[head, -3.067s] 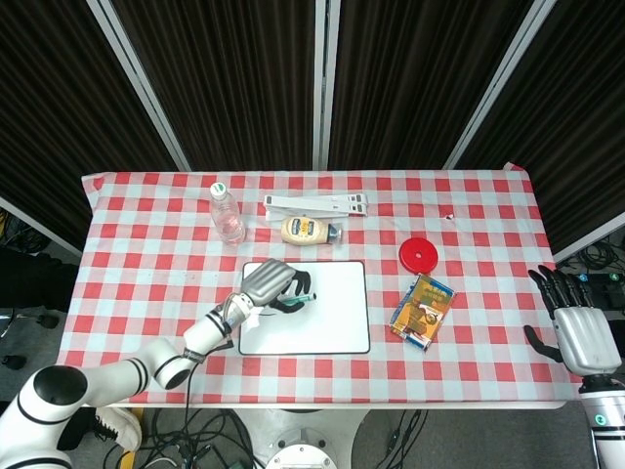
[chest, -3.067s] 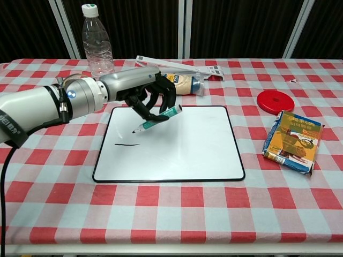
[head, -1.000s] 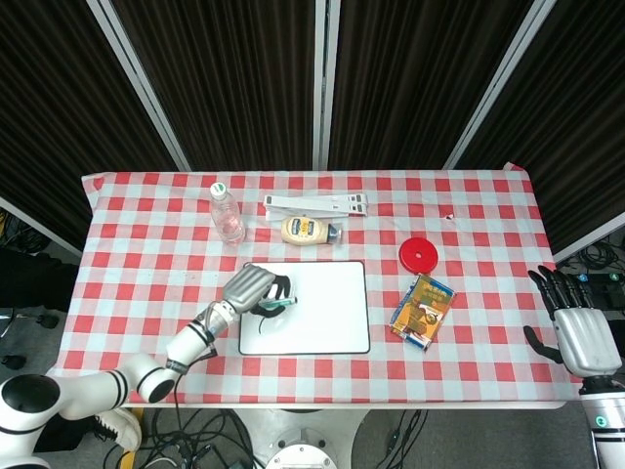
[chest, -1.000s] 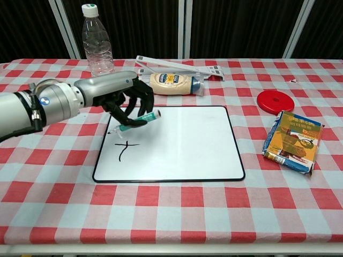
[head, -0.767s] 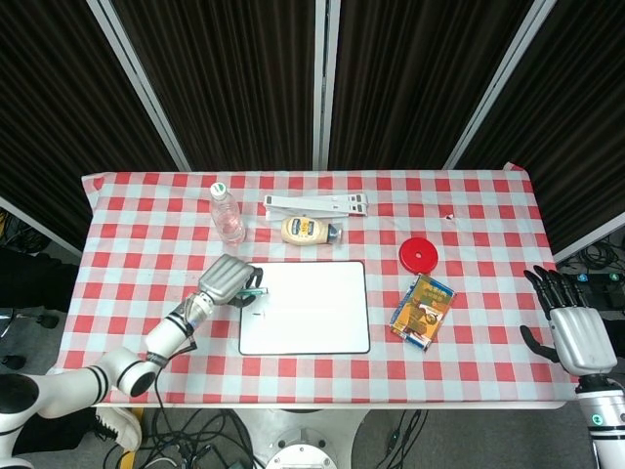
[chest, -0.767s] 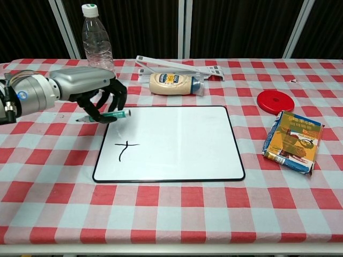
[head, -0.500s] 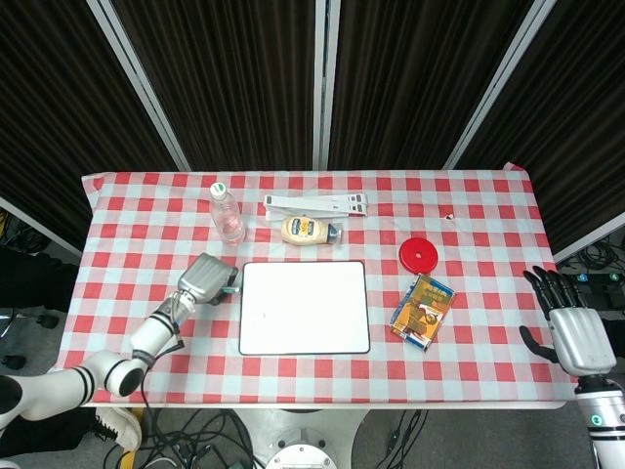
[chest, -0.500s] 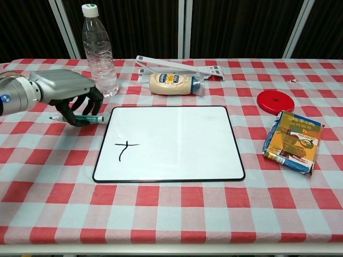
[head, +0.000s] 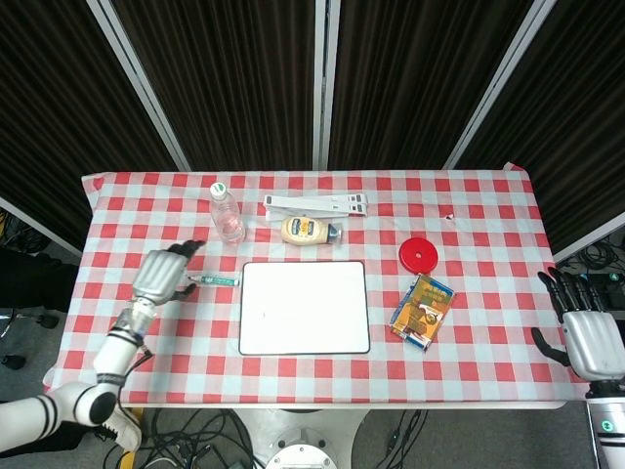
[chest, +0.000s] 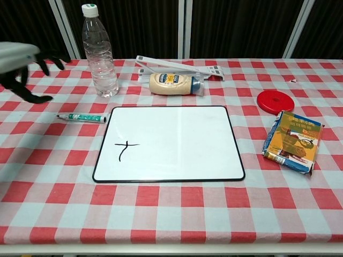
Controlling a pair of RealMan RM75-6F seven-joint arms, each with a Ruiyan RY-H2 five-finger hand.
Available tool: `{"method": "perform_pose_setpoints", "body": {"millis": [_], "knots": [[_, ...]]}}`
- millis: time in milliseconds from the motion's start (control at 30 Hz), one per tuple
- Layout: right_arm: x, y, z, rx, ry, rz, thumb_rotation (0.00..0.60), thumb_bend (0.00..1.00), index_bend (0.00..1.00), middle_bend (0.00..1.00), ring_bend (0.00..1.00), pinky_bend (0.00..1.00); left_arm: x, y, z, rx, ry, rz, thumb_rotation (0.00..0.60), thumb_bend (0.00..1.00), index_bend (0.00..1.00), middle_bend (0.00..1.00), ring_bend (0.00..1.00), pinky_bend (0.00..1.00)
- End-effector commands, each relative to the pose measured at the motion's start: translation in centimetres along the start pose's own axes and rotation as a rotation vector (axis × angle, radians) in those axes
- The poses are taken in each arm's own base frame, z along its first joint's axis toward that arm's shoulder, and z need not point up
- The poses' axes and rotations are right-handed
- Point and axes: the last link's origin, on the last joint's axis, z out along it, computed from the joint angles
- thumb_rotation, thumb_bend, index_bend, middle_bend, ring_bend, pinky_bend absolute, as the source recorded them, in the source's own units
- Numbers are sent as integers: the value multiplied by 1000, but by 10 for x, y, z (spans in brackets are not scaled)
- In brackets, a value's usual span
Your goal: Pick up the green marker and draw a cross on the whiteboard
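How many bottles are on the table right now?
2. A clear water bottle stands upright at the back left, beyond the whiteboard. A mayonnaise squeeze bottle lies on its side just behind the whiteboard's far edge. None appear hidden.

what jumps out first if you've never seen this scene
The whiteboard mid-table, a small black cross drawn in its near-left corner. Just left of it the green marker lies on the checked tablecloth, with the left hand open beside it, not touching. A red disc stands out on the right.
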Motion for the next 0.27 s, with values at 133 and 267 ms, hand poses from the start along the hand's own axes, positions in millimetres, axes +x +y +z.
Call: {"method": "perform_pose_setpoints", "body": {"millis": [133,267], "knots": [[-4,0,-2,0,0,15,600,269,0,41,0,0,21,-80,-96,187,75,-95,600,264,144,171,250,370],[-7,-6,-2,29,4,22,600,267,0,42,0,0,18,-96,-142,285,94,-37,600,233,144,171,223,317]]}}
